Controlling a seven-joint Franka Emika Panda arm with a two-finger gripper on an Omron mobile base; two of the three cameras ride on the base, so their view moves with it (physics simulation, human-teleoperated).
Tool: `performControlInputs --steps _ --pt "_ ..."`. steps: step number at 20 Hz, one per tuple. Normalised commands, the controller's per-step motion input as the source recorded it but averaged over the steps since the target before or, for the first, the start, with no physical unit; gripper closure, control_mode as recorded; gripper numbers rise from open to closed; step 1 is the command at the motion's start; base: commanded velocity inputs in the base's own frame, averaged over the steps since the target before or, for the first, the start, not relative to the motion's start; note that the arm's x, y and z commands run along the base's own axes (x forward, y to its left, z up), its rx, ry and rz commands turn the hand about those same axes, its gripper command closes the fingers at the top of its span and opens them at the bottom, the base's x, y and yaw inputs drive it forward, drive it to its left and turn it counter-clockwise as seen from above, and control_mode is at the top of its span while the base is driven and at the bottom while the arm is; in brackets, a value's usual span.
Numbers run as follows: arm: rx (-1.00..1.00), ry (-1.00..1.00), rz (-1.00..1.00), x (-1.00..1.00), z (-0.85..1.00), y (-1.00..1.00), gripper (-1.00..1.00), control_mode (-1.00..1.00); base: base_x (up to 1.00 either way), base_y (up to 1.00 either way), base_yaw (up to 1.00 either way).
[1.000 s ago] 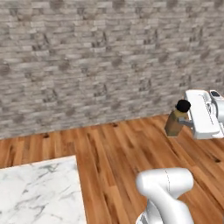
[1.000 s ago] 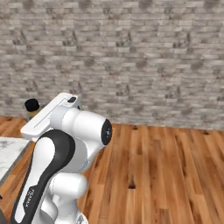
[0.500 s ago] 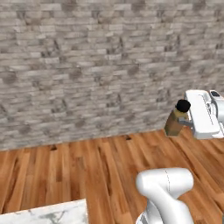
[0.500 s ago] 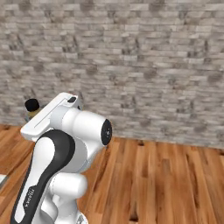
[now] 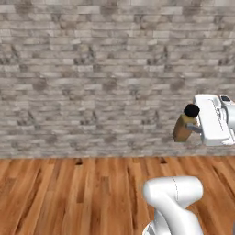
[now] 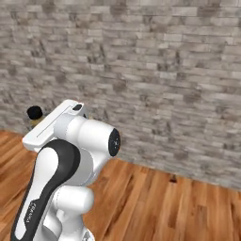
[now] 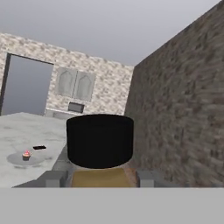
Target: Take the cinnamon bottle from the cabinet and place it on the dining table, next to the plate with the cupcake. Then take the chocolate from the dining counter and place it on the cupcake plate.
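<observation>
Two base cameras face a grey-brown stone-brick wall (image 5: 92, 69) above a reddish wood-plank floor (image 5: 69, 197), with the white arm in the foreground. In the left base view, the two-finger gripper (image 5: 193, 130) is closed on the small slim brown cinnamon bottle with a black round cap (image 5: 185, 124), held in the air in front of the wall, tilted slightly, well above the floor. In the right base view, the arm's body covers most of the bottle; its black cap and a sliver of brown neck (image 6: 34, 113) appear past the left edge of the white hand. The hand view adds what the base views lack: the bottle's cap (image 7: 99, 140) sits close between the grey fingertips (image 7: 54, 178), and beyond it to the left lies the large white grey-veined marble dining table (image 7: 30, 131). On that table stand the small round light-grey plate (image 7: 17, 160) carrying the tiny pink-frosted cupcake (image 7: 26, 155), and, just beside the plate, the small flat dark chocolate bar (image 7: 39, 148). Farther back are a tall grey panel (image 7: 26, 87) and pale arched-panel wall cabinets (image 7: 75, 84).
</observation>
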Motion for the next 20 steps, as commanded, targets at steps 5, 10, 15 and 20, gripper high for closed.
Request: performControlInputs --steps 5,10,15,20 --pt "0.00 0.00 0.00 0.00 0.00 0.00 1.00 1.00 0.69 -0.09 0.51" --pt "0.00 0.00 0.00 0.00 0.00 0.00 1.00 1.00 0.64 -0.07 0.58" --pt "0.00 0.00 0.00 0.00 0.00 0.00 1.00 1.00 0.54 -0.05 0.63" --pt "0.00 0.00 0.00 0.00 0.00 0.00 1.00 1.00 0.54 -0.05 0.63"
